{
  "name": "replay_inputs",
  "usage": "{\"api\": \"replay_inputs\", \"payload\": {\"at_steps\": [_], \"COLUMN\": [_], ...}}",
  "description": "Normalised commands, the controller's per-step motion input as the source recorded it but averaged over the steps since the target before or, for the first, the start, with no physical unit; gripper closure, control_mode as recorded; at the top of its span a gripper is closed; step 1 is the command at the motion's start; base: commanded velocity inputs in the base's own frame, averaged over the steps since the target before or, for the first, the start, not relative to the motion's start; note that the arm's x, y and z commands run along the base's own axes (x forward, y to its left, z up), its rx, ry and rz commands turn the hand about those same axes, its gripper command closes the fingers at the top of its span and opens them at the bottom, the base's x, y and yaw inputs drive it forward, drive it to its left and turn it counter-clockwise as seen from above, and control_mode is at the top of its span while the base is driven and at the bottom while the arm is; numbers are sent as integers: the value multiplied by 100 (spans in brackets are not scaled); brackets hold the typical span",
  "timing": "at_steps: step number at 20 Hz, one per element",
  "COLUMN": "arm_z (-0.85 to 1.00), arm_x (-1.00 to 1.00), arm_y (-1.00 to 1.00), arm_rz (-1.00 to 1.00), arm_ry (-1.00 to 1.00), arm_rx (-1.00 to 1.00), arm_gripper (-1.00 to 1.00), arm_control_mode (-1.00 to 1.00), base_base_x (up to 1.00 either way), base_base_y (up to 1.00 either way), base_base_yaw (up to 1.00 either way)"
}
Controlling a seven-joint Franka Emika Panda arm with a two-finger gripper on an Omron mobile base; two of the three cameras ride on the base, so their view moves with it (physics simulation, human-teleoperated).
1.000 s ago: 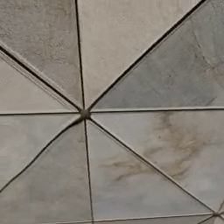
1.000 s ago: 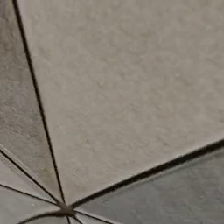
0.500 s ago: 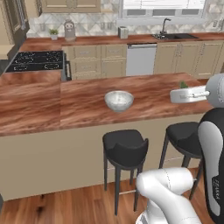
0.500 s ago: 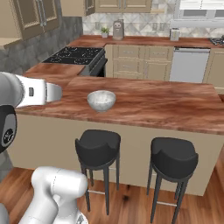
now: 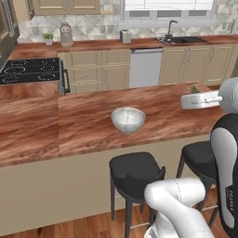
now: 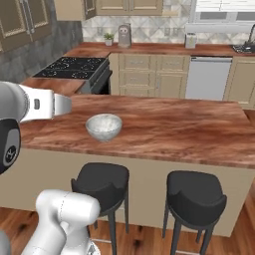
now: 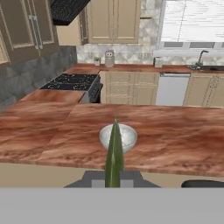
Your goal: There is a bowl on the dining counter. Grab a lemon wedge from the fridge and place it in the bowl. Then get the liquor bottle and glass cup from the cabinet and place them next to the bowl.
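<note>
arm: raised, forearm level | hand (image 7: 113,181): clamped on lemon wedge (image 7: 114,153)

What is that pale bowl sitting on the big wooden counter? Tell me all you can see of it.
The bowl is round, fairly deep, speckled grey-white like glazed stoneware, with a paler inside. It stands upright and looks empty. It rests on the reddish-brown wood-grain counter, near the front edge and above the two dark stools. Nothing else touches it. In the hand view a thin green sliver, perhaps the lemon wedge seen edge-on, rises in front of it.
</note>
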Motion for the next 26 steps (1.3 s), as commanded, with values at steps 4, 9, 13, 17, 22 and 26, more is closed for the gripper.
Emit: {"api": "replay_inputs", "payload": {"at_steps": [4,9,13,17,22,26], "arm_z": [0,-16,-37,-62,-68,-49], "arm_x": [0,32,88,100,94,85], "arm_y": [0,8,24,35,20,1], "arm_rz": [0,0,0,0,0,-3], "arm_ry": [0,11,27,30,27,16], "arm_rx": [0,0,-1,-4,-3,0], "arm_gripper": [100,100,100,100,100,100], "arm_control_mode": [100,-100,-100,-100,-100,-100], "base_base_x": [29,11,0,0,0,0], "base_base_y": [11,3,0,0,0,0], "base_base_yaw": [0,0,0,0,0,0]}}
